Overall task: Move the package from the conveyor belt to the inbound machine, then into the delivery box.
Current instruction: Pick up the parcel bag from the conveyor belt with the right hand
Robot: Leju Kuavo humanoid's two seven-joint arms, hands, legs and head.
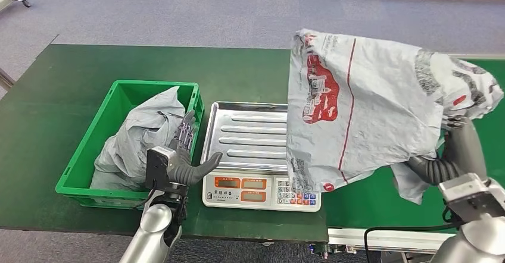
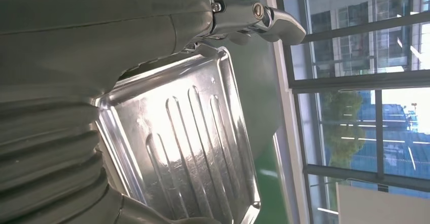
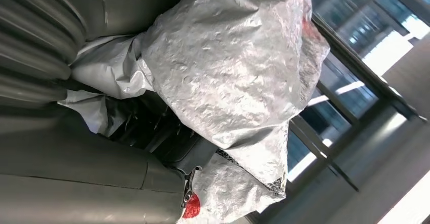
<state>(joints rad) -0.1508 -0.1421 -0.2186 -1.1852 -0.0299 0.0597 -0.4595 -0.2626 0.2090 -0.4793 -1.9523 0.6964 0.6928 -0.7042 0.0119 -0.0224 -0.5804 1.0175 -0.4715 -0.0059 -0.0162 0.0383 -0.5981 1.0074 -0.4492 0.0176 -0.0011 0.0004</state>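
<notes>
The right hand, at the right of the head view, grips a large white package printed in red and black and holds it in the air, above the right side of the steel tray of the scale at centre frame. In the right wrist view the crinkled package lies over that hand's dark fingers. The left hand, lower left of centre, holds nothing, its fingers apart, between the scale and a green crate. A grey bag lies in the crate. Scale and crate stand on a dark green worktop. The left wrist view shows the ribbed tray close below that hand's thumb.
</notes>
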